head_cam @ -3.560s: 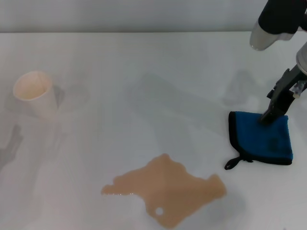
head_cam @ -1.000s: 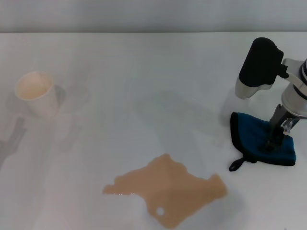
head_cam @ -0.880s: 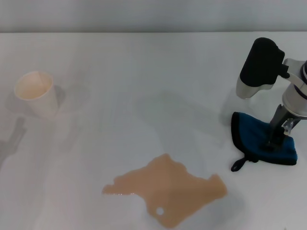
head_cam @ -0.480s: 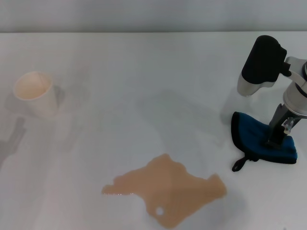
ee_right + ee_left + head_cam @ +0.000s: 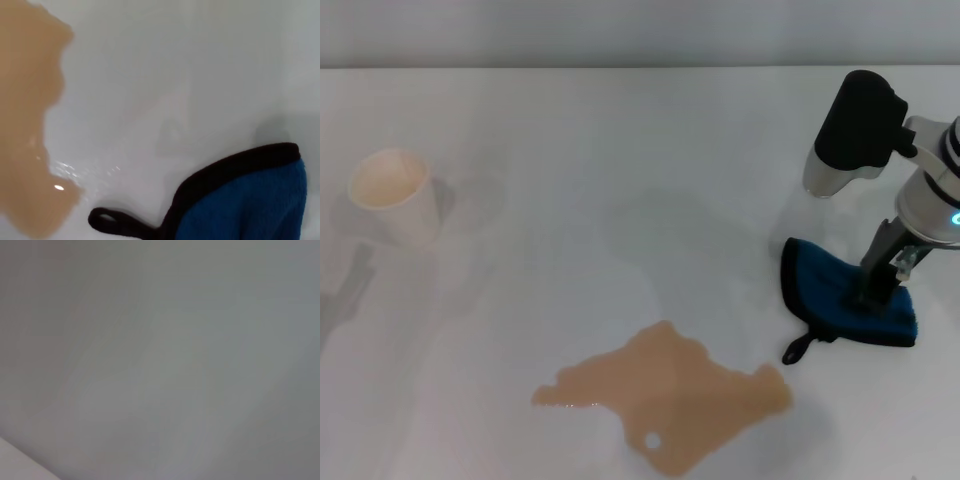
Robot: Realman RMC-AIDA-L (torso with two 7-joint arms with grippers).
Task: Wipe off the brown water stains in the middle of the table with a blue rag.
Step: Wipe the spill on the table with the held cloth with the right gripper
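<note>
Ideally, right gripper (image 5: pixel 873 290), pinching the blue rag (image 5: pixel 840 300) near the table's (image 5: pixel 620 150) right edge, should drag it flat across the brown water stains (image 5: pixel 670 395).

Blue rag (image 5: pixel 840 295), black trim; tan-brown stains (image 5: pixel 670 398); white table (image 5: pixel 620 150); cream cup (image 5: pixel 390 195).
</note>
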